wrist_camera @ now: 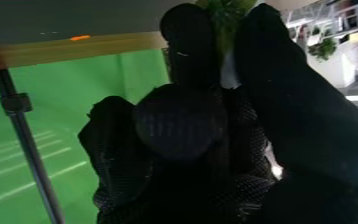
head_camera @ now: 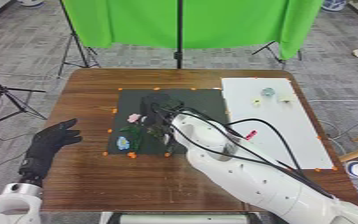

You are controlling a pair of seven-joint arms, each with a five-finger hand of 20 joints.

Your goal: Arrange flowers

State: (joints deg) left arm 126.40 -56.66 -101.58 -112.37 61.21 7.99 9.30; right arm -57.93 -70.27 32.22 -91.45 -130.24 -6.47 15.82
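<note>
R hand (head_camera: pixel 156 106): over blk mat (head_camera: pixel 193 95), pinching green/white pc (wrist_camera: pixel 226 22) btwn fingers. L hand (head_camera: pixel 49 145): at tbl's (head_camera: pixel 78 187) L side, apart from mat, fingers loose, holds nothing. Pink flwr (head_camera: pixel 134 118) + blue flwr (head_camera: pixel 123 143) on mat, near each other. Pale blue flwr (head_camera: pixel 268 92) on wht sheet (head_camera: pixel 286 145), R of mat

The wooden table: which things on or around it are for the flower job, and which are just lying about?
For the job:
pink flower and blue flower on the dark mat
leafy green piece held in the right hand
probably the pale blooms on the white sheet

Just around:
green backdrop
black stand
orange markers
probably the small red item
</note>
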